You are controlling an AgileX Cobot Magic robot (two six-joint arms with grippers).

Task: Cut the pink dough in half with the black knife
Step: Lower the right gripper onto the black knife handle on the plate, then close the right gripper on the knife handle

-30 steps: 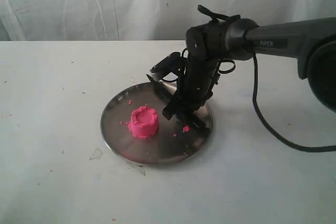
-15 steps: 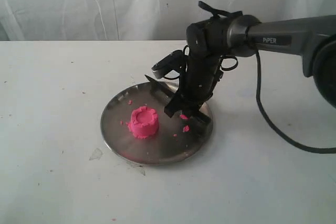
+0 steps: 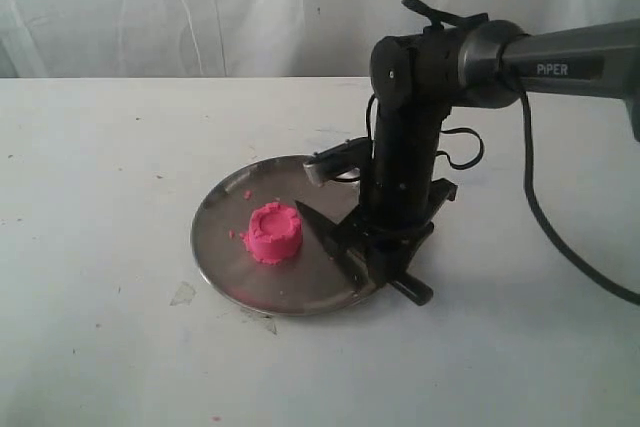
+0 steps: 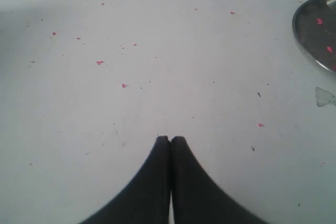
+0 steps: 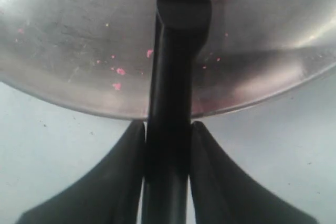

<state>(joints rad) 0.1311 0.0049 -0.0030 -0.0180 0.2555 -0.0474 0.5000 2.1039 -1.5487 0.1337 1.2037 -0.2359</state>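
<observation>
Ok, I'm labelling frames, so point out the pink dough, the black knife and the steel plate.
pink dough [image 3: 273, 232], exterior view, its side wall.
black knife [image 3: 328, 238], exterior view, mid blade.
steel plate [image 3: 222, 209], exterior view, bare surface near left rim.

Right arm extends in from the right, wrist bent steeply downward, its claw low with both fingers clamped on the black knife handle. Left claw, seen only in its wrist view, has fingertips pressed together, holding nothing.
</observation>
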